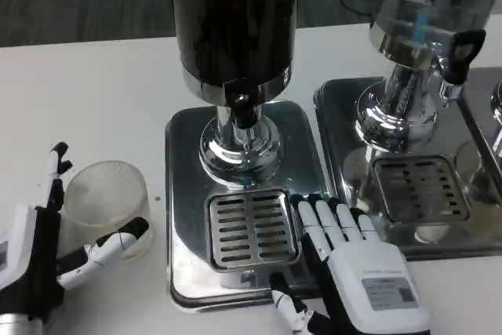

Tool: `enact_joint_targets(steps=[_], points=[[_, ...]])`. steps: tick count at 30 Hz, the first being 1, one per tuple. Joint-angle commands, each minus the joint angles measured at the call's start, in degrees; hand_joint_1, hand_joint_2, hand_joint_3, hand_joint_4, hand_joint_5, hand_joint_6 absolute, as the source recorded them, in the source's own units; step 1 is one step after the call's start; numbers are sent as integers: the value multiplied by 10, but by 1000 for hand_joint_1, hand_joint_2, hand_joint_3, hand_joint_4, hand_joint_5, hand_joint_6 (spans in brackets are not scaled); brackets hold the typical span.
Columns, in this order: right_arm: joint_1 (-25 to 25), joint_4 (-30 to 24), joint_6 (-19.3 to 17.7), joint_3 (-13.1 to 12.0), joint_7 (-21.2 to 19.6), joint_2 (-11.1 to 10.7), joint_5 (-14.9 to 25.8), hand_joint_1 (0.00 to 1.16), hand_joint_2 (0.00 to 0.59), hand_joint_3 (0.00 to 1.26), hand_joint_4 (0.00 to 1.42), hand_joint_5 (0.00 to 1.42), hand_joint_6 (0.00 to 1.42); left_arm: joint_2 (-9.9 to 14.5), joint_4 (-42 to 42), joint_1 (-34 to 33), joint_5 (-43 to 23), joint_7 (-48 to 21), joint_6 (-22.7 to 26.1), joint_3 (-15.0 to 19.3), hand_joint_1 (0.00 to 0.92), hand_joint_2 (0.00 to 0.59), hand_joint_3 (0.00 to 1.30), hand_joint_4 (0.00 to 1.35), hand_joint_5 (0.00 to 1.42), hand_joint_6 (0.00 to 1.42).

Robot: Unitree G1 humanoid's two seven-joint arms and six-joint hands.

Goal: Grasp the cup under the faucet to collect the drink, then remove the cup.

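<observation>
A clear ribbed plastic cup (107,205) stands upright on the white table, left of the dispenser base. My left hand (35,253) is around it from the near left, one finger up along its far left side and the thumb touching its near right side; a firm grip cannot be told. The dark drink dispenser (234,21) stands on a steel base, its faucet (241,101) above the slotted drip grate (252,227), which holds nothing. My right hand (353,272) lies flat with fingers stretched out on the base just right of the grate.
A second dispenser (416,29) with a black tap handle (459,52) stands to the right on its own steel tray (345,115) with a grate (420,187). White table (86,107) stretches to the far left.
</observation>
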Motion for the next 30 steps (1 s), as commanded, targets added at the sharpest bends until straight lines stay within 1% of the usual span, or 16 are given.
enact_joint_targets(steps=[1,3,7,11,14,16,19,26,30], points=[[3,-3,6,-1,-8,2,-1,160,393,13,0,0,16,8,17,-10,14,36,-21,-11,377,92,279,450,706,737],[2,-4,6,0,-8,2,-1,153,392,13,0,0,28,10,21,-11,18,48,-25,-15,403,114,342,531,782,841],[2,-4,5,-1,-6,1,1,149,392,13,0,0,30,11,23,-12,19,57,-27,-18,415,131,393,599,838,911],[2,-4,6,-2,-5,1,2,145,392,22,0,0,43,13,32,-13,18,60,-30,-19,415,135,408,619,871,946],[3,-5,3,-2,-9,0,3,144,392,23,0,0,44,11,40,-14,16,65,-38,-19,415,135,411,619,872,951],[2,-6,2,-3,-6,-2,5,140,383,23,0,0,56,12,38,-13,20,73,-43,-20,415,135,412,619,872,952],[-2,-9,-2,-5,-2,-8,5,138,382,23,0,0,59,9,34,-16,23,82,-46,-21,424,146,413,635,883,970],[-7,-12,-4,-10,3,-15,9,135,382,23,0,0,62,3,26,-12,24,97,-50,-21,419,154,426,645,883,987],[-9,-10,-6,-11,3,-15,11,134,381,23,0,0,70,0,32,-12,9,95,-60,-16,415,149,427,645,883,984]])
